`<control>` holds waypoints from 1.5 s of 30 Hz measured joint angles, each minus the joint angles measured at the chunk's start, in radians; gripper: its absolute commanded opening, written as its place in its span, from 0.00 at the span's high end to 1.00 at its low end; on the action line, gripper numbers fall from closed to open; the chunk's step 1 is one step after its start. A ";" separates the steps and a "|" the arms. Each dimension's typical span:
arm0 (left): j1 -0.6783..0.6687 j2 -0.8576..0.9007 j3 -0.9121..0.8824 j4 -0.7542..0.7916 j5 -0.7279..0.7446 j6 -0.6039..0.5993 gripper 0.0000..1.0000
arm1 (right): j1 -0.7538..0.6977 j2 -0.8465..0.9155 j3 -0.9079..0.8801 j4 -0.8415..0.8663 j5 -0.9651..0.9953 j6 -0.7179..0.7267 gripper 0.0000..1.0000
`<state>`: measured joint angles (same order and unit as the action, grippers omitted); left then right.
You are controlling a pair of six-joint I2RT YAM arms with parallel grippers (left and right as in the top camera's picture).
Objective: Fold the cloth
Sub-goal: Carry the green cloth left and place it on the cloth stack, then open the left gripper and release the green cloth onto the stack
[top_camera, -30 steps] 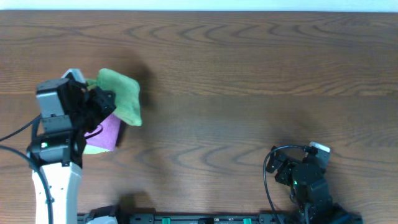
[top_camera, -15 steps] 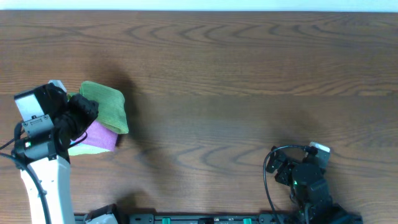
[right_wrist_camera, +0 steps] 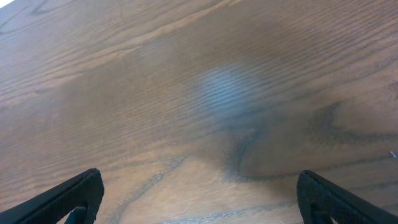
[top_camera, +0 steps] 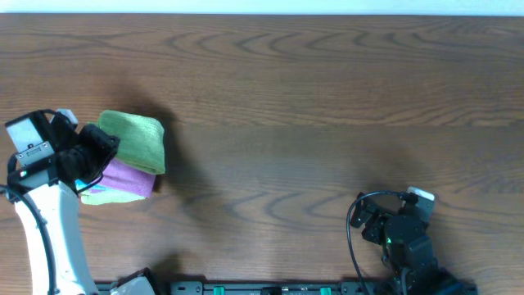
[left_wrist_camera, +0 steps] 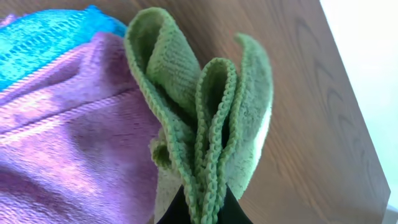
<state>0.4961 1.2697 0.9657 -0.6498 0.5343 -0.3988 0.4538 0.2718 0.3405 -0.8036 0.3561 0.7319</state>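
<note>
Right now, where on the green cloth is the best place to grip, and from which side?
Pinch the stacked edges where the left hand clamps the green cloth, coming from its arm-side end. All the folded layers converge there, so one pinch holds every layer; the far end fans apart.

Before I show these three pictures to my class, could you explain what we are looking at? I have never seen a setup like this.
This is a robot with two arms at a wooden table, and each arm ends in a two-finger claw. The wide picture looks down from above. The other two come from a camera on each wrist. The left claw pinches a bunched green cloth, which lies against a pink cloth, with a blue cloth beyond. The right claw is open over bare wood and holds nothing.
</note>
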 measured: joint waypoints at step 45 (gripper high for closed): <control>0.258 0.166 0.000 0.021 -0.050 0.094 0.47 | 0.000 0.000 0.000 0.000 0.000 0.000 0.01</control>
<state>0.7544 1.4357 0.9657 -0.6289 0.4847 -0.3046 0.4538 0.2718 0.3405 -0.8036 0.3561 0.7319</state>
